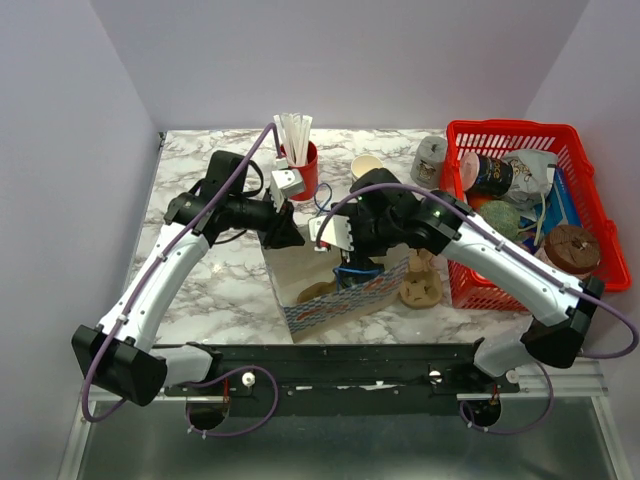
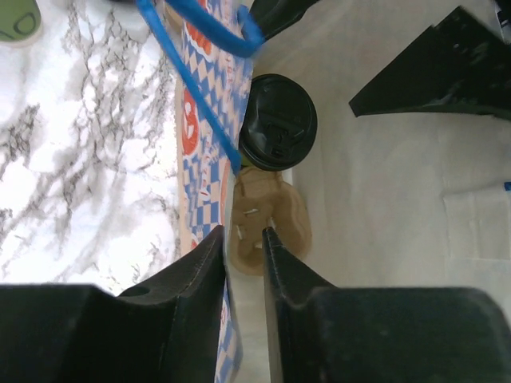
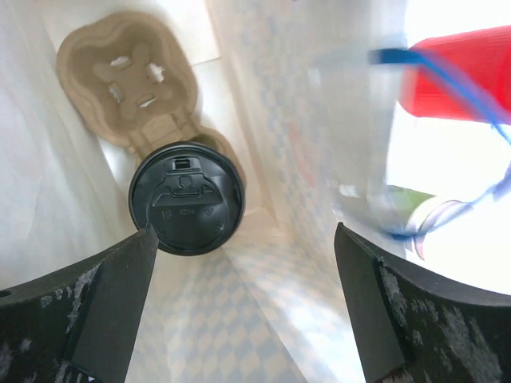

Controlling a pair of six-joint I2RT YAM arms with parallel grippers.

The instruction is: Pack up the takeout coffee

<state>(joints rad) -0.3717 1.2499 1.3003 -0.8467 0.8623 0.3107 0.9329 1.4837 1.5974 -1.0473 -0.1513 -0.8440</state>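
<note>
Right pincer (image 3: 245, 231) gapes wide inside the paper bag (image 2: 200, 120). The lidded coffee cup (image 3: 188, 209) stands below it, toward one finger, seated in the pulp tray (image 3: 120, 76). Left pincer (image 2: 242, 237) straddles the bag's wall, jaws narrowed; whether they clamp it, I cannot tell.

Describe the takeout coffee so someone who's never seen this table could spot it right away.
Look into the blue-checked paper bag standing in the middle of the marble table. At its bottom lies a brown pulp tray. The coffee sits in one pocket, the only round black-lidded thing there.
</note>
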